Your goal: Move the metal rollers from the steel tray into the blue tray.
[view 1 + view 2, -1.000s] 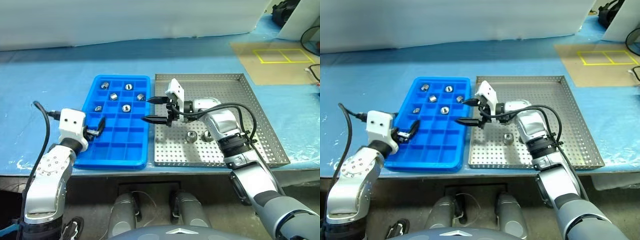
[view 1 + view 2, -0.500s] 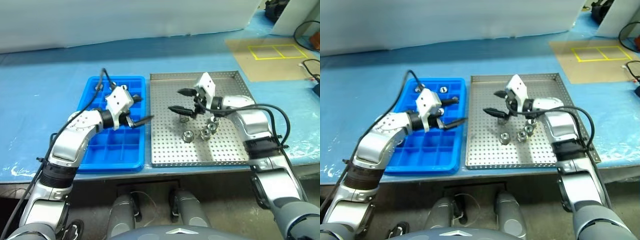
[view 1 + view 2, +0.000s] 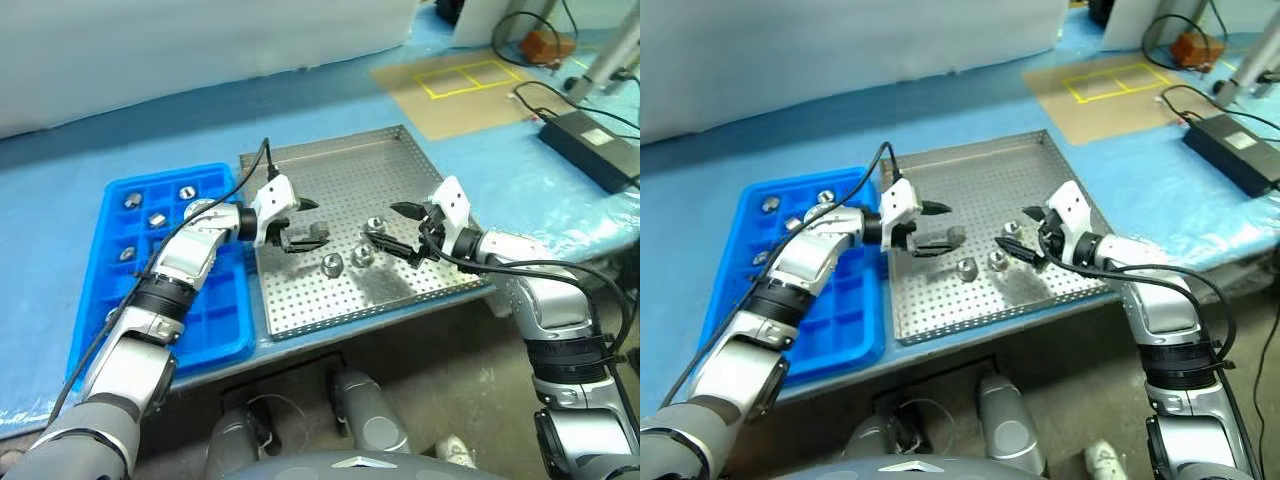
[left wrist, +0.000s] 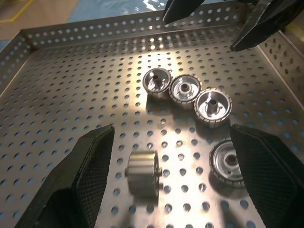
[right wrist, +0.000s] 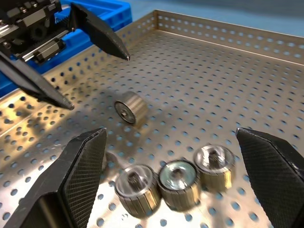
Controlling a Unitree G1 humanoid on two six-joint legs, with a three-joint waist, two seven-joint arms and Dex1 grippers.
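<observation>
Rollers first — five of them sit on the perforated floor of the steel tray [image 3: 340, 170]. Three stand in a tight row [image 4: 186, 90], touching side by side with their centre holes facing up. A fourth roller [image 4: 229, 163] stands just beside that row, also hole up. The fifth roller [image 4: 142, 173] is the odd one out — tipped onto its curved side, a little apart from the rest.

Over on the robot's left lies the blue tray [image 3: 215, 320], right up against the steel one. Several rollers [image 3: 157, 218] already rest in its far compartments, one to a cell; the nearer compartments are bare blue but for one roller at the left edge.

Now the arms. The left gripper [image 3: 305, 220] reaches across from the blue tray's side and hangs over the steel tray, its two black fingers spread wide with nothing between them. In its wrist view the tipped roller lies on the floor between the two fingers [image 4: 85, 166], touching neither.

The right gripper [image 3: 392, 228] comes in from the opposite side, pointing back toward the left one, and its fingers are spread wide too, empty. Its wrist view shows the row of three [image 5: 175, 179] sitting on the floor between its own pads [image 5: 80, 166], and beyond them the tipped roller [image 5: 130, 108] with the left gripper's pointed tips above it.

So both pincers face each other over the tray, rollers between them, none gripped.
</observation>
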